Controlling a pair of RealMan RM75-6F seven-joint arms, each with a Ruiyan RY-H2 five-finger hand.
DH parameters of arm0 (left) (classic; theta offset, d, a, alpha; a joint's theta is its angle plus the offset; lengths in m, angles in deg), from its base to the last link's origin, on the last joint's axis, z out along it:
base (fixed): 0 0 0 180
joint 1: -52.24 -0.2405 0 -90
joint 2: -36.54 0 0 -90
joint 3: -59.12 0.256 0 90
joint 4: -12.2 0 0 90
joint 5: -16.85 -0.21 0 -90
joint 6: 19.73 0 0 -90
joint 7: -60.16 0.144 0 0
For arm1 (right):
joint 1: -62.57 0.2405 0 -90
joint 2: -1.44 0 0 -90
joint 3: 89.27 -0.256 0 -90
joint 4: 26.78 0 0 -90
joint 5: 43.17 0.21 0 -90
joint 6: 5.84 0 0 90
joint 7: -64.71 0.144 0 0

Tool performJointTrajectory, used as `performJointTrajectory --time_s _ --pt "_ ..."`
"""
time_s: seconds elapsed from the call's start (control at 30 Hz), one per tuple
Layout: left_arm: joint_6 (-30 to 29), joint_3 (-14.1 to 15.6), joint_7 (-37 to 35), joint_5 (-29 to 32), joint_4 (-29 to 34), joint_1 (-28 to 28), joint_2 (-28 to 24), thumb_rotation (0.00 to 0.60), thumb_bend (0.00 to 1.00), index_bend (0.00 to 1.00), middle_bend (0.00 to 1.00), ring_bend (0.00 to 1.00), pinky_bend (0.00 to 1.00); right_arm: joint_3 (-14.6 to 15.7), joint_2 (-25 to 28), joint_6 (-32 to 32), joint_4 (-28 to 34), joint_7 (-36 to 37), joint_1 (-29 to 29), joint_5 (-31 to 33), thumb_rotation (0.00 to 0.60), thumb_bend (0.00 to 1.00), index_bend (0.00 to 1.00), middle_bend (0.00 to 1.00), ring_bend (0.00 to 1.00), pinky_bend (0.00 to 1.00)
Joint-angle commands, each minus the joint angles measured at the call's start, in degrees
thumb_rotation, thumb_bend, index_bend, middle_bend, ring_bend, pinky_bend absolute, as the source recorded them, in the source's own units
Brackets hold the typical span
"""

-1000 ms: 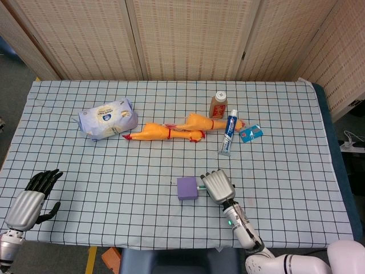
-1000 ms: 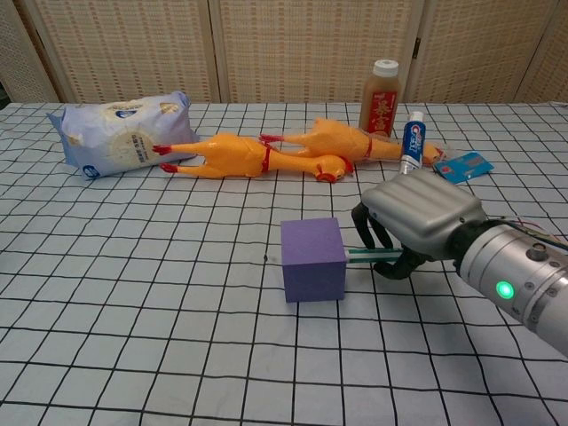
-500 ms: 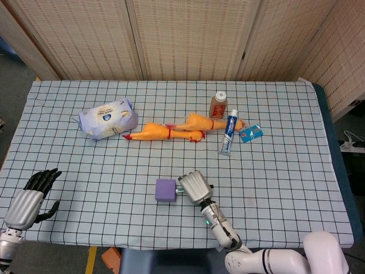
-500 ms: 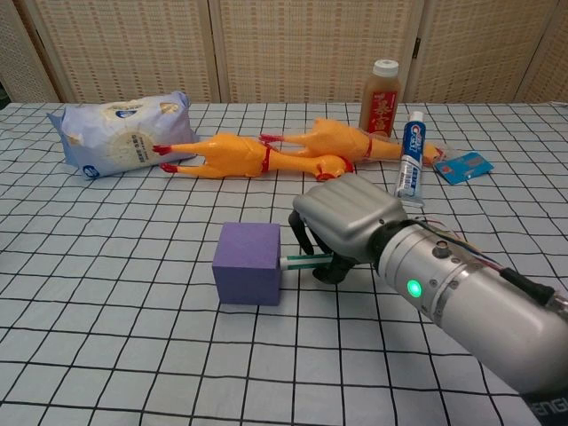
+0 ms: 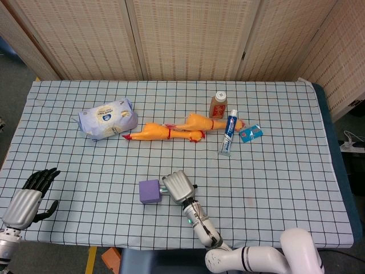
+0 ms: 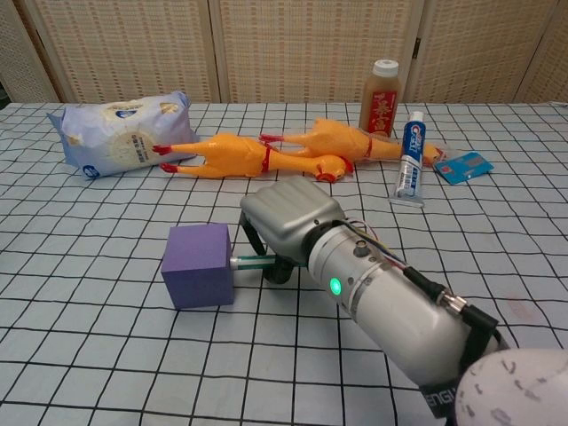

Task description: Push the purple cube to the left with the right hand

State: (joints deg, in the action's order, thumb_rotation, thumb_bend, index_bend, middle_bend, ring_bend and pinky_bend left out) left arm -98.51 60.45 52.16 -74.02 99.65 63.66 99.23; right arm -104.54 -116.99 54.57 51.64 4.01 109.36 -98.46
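Note:
The purple cube (image 5: 149, 191) (image 6: 198, 264) sits on the checked cloth near the table's front, left of centre. My right hand (image 5: 177, 186) (image 6: 288, 218) is just to its right, fingers curled under the palm, with a thin green-and-white stick touching the cube's right face. It holds the stick. My left hand (image 5: 29, 197) hovers over the table's front left corner, far from the cube, its dark fingers spread and empty. The chest view does not show it.
Two rubber chickens (image 5: 171, 129) (image 6: 266, 155) lie across the middle. A blue-white wipes pack (image 5: 108, 118) (image 6: 120, 131) is at the back left. A brown bottle (image 5: 218, 104) (image 6: 381, 96), a toothpaste tube (image 5: 228, 132) (image 6: 408, 158) and a small blue packet (image 5: 250, 133) sit at the back right.
My right hand has swept left across the cloth, pushing the purple cube about three grid squares to the left. The left hand has stayed in place.

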Motion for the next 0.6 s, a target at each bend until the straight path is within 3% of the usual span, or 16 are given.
performJointTrajectory --time_s 0.03,0.6 --pt "0.2 0.1 -0.1 -0.1 0.0 0.1 0.0 0.600 0.44 0.00 0.00 0.00 0.07 -1.0 -1.3 -0.3 -1.1 0.4 1.4 0.8 0.600 0.30 1.00 0.79 0.59 0.64" --pt "1.1 -0.2 -1.0 0.9 -0.3 0.4 -0.2 0.600 0.44 0.00 0.00 0.00 0.07 -6.4 -9.3 -3.6 -10.3 1.3 10.8 4.2 0.600 0.30 1.00 0.79 0.59 0.64"
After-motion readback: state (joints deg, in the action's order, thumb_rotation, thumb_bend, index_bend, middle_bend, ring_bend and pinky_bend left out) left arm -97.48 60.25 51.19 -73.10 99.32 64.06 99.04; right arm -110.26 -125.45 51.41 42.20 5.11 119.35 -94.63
